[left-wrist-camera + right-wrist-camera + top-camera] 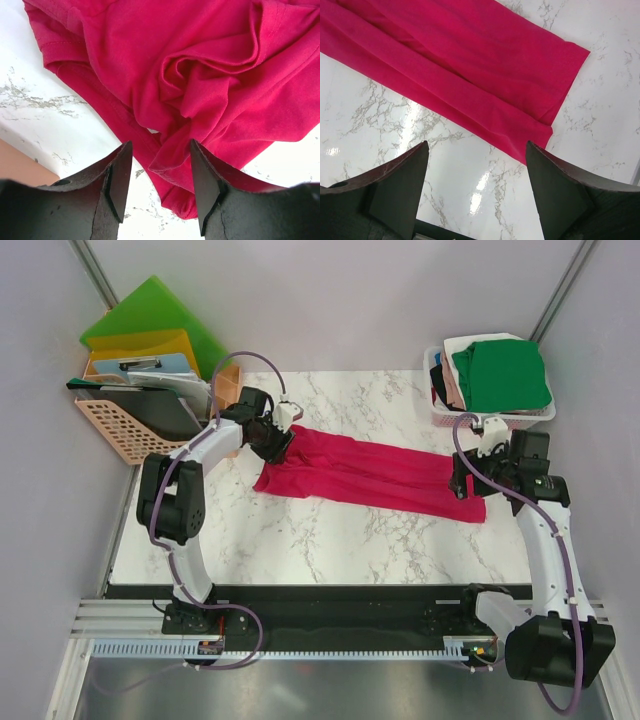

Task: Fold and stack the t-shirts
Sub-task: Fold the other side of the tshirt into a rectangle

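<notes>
A crimson-pink t-shirt (370, 475) lies across the marble table as a long folded band, bunched at its left end. My left gripper (272, 440) hovers at that bunched end. In the left wrist view its jaws (160, 162) stand apart, with a loose fold and hem of the shirt (210, 75) lying between and below them, not pinched. My right gripper (462, 480) is at the shirt's right end. In the right wrist view it (476, 150) is open over bare marble, just short of the flat shirt corner (470, 65).
A white basket (440, 415) at the back right holds more t-shirts, a green one (500, 375) on top. At the back left a peach basket (120, 430) holds green (150, 315) and yellow (140, 345) folders. Walls close both sides.
</notes>
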Robot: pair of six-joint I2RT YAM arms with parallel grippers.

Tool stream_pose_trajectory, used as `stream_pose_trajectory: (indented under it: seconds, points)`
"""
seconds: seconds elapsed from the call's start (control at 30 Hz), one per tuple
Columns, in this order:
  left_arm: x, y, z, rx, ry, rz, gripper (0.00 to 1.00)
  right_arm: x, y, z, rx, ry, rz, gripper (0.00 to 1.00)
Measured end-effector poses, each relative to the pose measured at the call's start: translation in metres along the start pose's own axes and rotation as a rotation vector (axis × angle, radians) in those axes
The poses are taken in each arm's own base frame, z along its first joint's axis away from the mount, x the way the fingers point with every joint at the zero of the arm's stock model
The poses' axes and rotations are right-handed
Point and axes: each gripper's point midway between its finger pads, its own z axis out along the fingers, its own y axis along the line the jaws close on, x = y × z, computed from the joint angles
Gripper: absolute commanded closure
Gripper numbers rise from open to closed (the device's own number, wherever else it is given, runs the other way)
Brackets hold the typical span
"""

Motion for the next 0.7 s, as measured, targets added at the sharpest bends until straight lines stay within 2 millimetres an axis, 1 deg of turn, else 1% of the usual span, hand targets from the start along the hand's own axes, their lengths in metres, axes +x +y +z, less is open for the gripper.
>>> stream_pose_trajectory:
  seconds: [0.13, 0.2, 0.43, 0.57, 0.7]
  points:
    - [-0.001, -0.002, 0.0, 0.01, -0.007, 0.0, 0.43, 0.004, 0.0, 0.002, -0.002, 0.008, 0.003, 0.14]
    - [-0.005, -0.003, -0.003, 0.014, -0.019, 0.001, 0.43, 0.005, 0.0, 0.003, -0.002, 0.008, 0.003, 0.14]
    - [-0.028, -0.012, -0.03, 0.035, -0.109, 0.014, 0.42, 0.007, -0.001, 0.006, -0.002, 0.008, 0.005, 0.15]
    - [-0.027, -0.016, -0.028, 0.059, -0.109, 0.008, 0.42, 0.006, -0.001, 0.008, -0.001, 0.006, 0.004, 0.15]
    - [-0.022, -0.022, -0.018, 0.083, -0.088, 0.001, 0.43, 0.006, -0.002, 0.008, 0.0, 0.005, 0.004, 0.15]
